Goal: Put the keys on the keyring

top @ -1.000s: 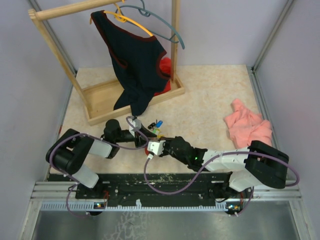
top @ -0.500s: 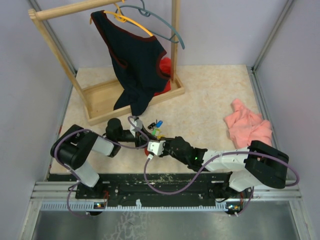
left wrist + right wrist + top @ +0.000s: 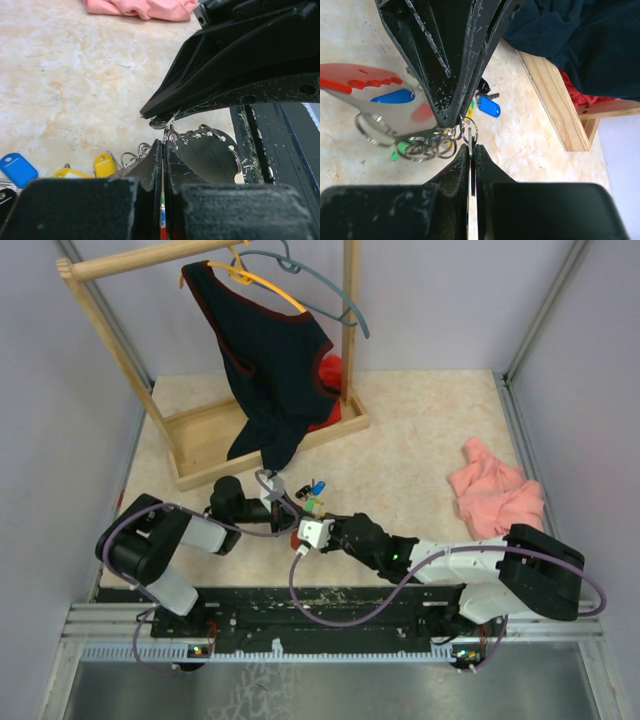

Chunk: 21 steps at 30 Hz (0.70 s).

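Note:
Both grippers meet at the table's near middle. In the left wrist view my left gripper is shut, and a thin sliver shows between its pads. The grey perforated plate of the keyring runs right from its tips. From the right wrist view the keyring shows red and grey, pinched at the left fingertips, with several small rings bunched there. My right gripper is shut on a thin metal key blade seen edge-on. Loose keys lie nearby: blue, green, yellow.
A wooden rack with a dark garment and hangers stands at the back left. A pink cloth lies at the right. More loose keys rest just beyond the grippers. The black base rail runs along the near edge.
The left gripper's jaws have closed from partly open to shut, and its wrist has edged slightly right. The right arm has stayed in place, still shut.

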Available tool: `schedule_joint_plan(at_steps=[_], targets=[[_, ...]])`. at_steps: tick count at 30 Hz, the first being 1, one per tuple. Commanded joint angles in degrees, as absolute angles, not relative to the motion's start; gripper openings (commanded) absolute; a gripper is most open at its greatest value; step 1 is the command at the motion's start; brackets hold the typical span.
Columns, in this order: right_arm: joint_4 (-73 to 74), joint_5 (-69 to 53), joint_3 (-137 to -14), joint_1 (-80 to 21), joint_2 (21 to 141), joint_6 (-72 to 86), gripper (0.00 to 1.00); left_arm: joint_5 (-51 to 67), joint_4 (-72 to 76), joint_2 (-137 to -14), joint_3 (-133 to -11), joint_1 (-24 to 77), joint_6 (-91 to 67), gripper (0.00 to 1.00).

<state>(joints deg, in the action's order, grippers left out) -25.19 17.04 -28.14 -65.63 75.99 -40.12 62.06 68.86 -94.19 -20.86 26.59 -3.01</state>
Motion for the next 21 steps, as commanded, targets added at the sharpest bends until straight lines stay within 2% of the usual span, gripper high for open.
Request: schedule_joint_plan(at_steps=[1,7,21], targets=[[-23.8,20.9,-27.9,-67.0,72.2,-36.8,0.00,54.9,69.6,-90.3,-19.6,26.4,-5.5,0.00],[-23.0,22.8,-27.6,-69.3,74.7,-35.1,0.00,48.1,77.2,-89.2,-17.5,27.1,-13.2,0.00],[-27.1,21.4,-29.3,-70.7,80.3,-35.1,0.00,30.4,78.0,-86.2,-14.5,34.1,-15.3,0.00]])
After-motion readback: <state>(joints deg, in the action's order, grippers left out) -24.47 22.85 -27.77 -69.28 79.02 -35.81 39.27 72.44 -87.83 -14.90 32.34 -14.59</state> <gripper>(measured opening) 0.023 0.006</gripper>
